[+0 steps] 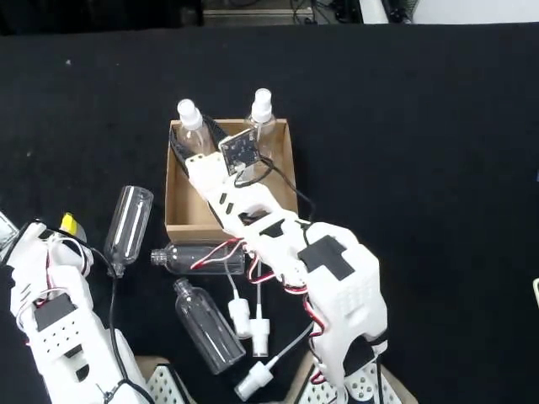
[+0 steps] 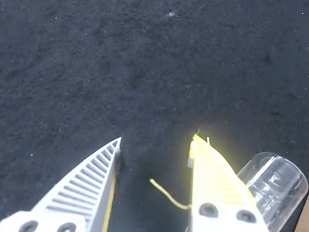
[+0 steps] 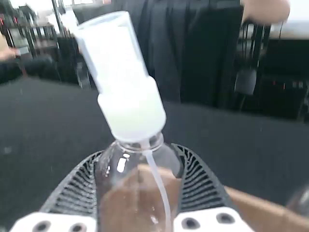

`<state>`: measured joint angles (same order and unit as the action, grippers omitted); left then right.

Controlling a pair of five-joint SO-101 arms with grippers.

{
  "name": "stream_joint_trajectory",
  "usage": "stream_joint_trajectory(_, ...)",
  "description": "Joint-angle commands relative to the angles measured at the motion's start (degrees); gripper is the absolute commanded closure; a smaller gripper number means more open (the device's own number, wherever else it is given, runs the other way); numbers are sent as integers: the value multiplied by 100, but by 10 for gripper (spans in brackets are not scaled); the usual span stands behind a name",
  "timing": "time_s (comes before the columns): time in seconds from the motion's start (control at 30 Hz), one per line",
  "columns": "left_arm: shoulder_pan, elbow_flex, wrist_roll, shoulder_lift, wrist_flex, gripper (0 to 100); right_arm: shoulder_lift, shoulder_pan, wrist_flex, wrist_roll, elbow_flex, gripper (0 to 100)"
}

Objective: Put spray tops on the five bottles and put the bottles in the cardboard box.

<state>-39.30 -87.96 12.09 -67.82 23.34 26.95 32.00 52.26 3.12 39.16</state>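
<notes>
At the left edge of the tabletop point(image 1: 438, 168) the left gripper point(image 2: 157, 140) hung released, its fingers spread over bare black surface with nothing between them. Just beside its yellow finger lay a topless bottle point(image 1: 129, 220), its neck pointing back towards the arms. Nearer the middle a second topless bottle point(image 1: 198, 258) lay crosswise just in front of the box point(image 1: 170, 189). A third topless bottle point(image 1: 208, 326) lay slanted closer to the arm bases. Three loose spray tops point(image 1: 260, 335) lay right next to that one, their thin tubes showing. The right arm stretched out over the box, and the right gripper point(image 3: 137, 152) was clenched around a capped bottle point(image 3: 128, 111) at the box's far left corner. Another capped bottle point(image 1: 262, 114) stood against the far wall just to its right.
</notes>
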Motion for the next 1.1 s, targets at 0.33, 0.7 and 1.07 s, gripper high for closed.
stream_joint_trajectory(0.33, -48, 277, 53, -70, -123, 802, -22, 35, -167, -70, -101, 985)
stream_joint_trajectory(0.7, -48, 268, 53, -70, -123, 802, -22, 44, -167, -70, -119, 897)
stream_joint_trajectory(1.07, -48, 268, 53, -70, -123, 802, -22, 53, -176, -70, -92, 839)
